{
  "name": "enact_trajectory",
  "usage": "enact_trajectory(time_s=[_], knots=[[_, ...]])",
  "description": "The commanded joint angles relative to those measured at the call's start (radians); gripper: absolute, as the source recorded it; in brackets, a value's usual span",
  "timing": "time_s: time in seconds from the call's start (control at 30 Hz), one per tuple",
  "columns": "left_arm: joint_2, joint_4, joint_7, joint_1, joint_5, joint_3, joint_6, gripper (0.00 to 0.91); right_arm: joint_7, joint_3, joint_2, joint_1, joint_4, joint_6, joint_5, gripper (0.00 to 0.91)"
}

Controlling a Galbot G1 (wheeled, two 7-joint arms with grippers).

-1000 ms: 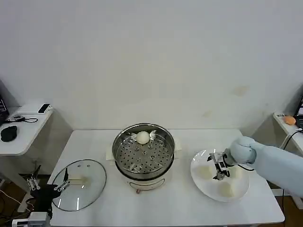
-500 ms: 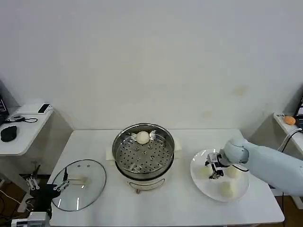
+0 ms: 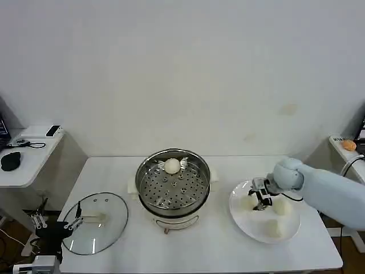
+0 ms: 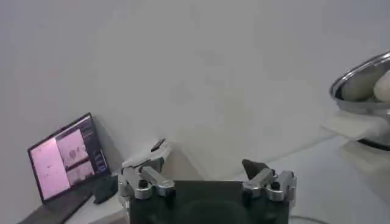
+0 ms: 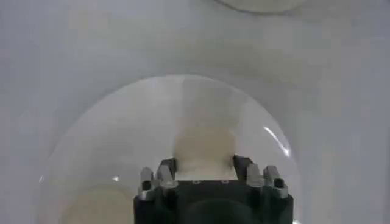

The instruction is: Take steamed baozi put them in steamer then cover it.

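Seen from the head camera, a white table (image 3: pixel 125 171) holds the steamer (image 3: pixel 173 184) at its centre, uncovered, with one bun (image 3: pixel 171 166) already on the perforated tray near the back wall. The cover (image 3: pixel 94 221) lies flat on the table to the steamer's left. To the steamer's right sits a white plate (image 3: pixel 242 221) with three more baozi (image 3: pixel 274 228) on it. The right gripper (image 3: pixel 260 200) is down over the plate at one of them, fingers set either side of it. The left gripper (image 3: pixel 55 228) waits raised off the table's left front corner, just beside the cover's edge.

From the left wrist, that gripper (image 4: pixel 207 182) shows both fingers spread wide with nothing between them; the steamer's rim (image 4: pixel 359 76) appears far off.

From the right wrist, the right gripper (image 5: pixel 204 165) straddles a pale baozi (image 5: pixel 204 148) on the plate (image 5: pixel 97 140), fingers apart at its sides and not visibly pressing.

The step in hand looks like grasping this bun. The grip should probably be centred and gentle, since soft dough would dent or slip, followed by a straight lift clear of the neighbouring buns.
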State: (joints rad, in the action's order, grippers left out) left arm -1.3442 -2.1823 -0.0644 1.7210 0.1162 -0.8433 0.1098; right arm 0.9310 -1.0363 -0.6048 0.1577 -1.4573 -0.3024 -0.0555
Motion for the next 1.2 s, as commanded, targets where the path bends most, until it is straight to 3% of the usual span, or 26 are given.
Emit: enact_trajectory(time_s=[0.03, 0.37, 0.77, 1.0, 1.2], knots=[[-0.002, 0.007, -0.001, -0.002, 0.000, 0.005, -0.003, 0.907, 0.016, -0.076, 0.003, 0.262, -0.048, -0.019, -0.120, 0.635], [0.007, -0.009, 0.002, -0.032, -0.004, 0.009, 0.006, 0.907, -0.011, -0.200, -0.209, 0.490, -0.039, -0.077, -0.269, 0.645], [0.017, 0.014, 0.003, -0.058, -0.008, 0.003, 0.007, 0.907, -0.151, -0.261, -0.514, 0.503, -0.006, -0.264, -0.568, 0.655], [0.029, 0.021, 0.003, -0.063, -0.016, -0.012, 0.006, 0.907, -0.195, -0.247, -0.691, 0.428, 0.132, -0.322, -0.603, 0.655], [0.028, 0.018, 0.003, -0.064, -0.018, -0.022, 0.004, 0.907, -0.223, -0.254, -0.775, 0.375, 0.216, -0.376, -0.644, 0.655]])
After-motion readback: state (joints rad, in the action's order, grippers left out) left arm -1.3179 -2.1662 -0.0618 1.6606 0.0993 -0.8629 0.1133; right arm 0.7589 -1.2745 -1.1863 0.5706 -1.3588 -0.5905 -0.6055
